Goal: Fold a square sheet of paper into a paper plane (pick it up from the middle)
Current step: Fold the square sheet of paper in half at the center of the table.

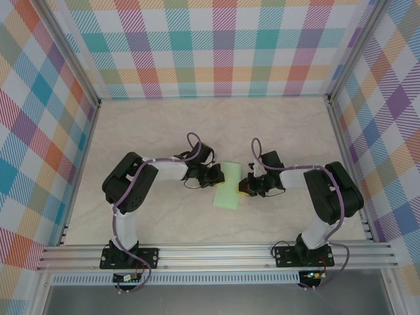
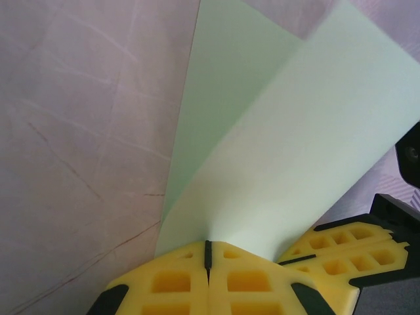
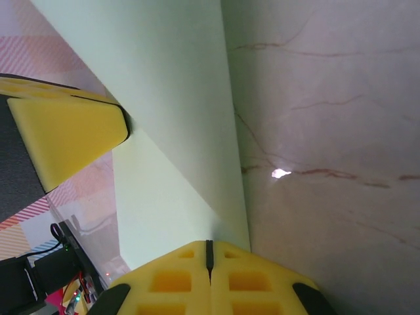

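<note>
The square sheet of paper [image 1: 230,190] is pale green and hangs between my two grippers at the middle of the table, bent over into two layers. My left gripper [image 1: 219,176] is shut on its left edge. In the left wrist view the paper [image 2: 275,144] rises curved out of the closed yellow fingertips [image 2: 177,275], with the other gripper's yellow fingers [image 2: 341,252] at the lower right. My right gripper [image 1: 245,187] is shut on the right edge. There the sheet [image 3: 170,98] runs from the closed jaw line [image 3: 210,252] toward the left gripper's finger [image 3: 65,128]. The paper plane is out of view.
The pale marble-pattern table [image 1: 164,131] is walled on three sides by checkered panels [image 1: 39,131]. An aluminium rail [image 1: 216,252] carrying both arm bases runs along the near edge. Free tabletop lies behind and to either side of the paper.
</note>
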`<act>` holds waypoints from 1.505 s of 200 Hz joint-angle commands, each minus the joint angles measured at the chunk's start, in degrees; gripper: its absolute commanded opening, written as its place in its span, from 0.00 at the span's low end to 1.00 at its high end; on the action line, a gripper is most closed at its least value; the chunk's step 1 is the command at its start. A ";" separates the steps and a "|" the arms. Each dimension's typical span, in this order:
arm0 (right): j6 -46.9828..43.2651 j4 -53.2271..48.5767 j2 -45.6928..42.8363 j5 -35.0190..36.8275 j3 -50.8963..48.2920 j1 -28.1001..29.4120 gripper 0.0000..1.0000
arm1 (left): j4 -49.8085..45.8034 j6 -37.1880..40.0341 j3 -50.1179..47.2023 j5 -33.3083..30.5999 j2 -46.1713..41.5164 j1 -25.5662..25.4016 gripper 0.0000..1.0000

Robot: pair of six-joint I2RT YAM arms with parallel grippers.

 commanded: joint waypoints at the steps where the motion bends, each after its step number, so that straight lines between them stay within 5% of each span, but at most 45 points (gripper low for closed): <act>1: -0.79 -0.61 -0.31 -0.24 0.48 0.07 0.00 | -7.58 1.04 -1.20 -3.86 4.28 -0.69 0.00; 40: -0.38 -2.07 -3.32 -0.30 4.83 -0.27 0.00 | -7.92 1.27 -1.20 -3.97 4.08 -0.69 0.00; 147: -0.41 2.50 6.88 0.05 4.05 -2.15 0.00 | -7.14 1.15 -2.02 -4.01 4.03 -0.65 0.00; 209: -1.84 -3.39 -1.10 -0.81 8.76 -3.30 0.00 | -7.41 1.13 -2.77 -4.59 3.35 -0.69 0.00; 301: -2.52 -1.52 9.34 -0.36 10.29 -4.79 0.00 | -7.93 1.13 -2.29 -5.03 3.54 -0.69 0.00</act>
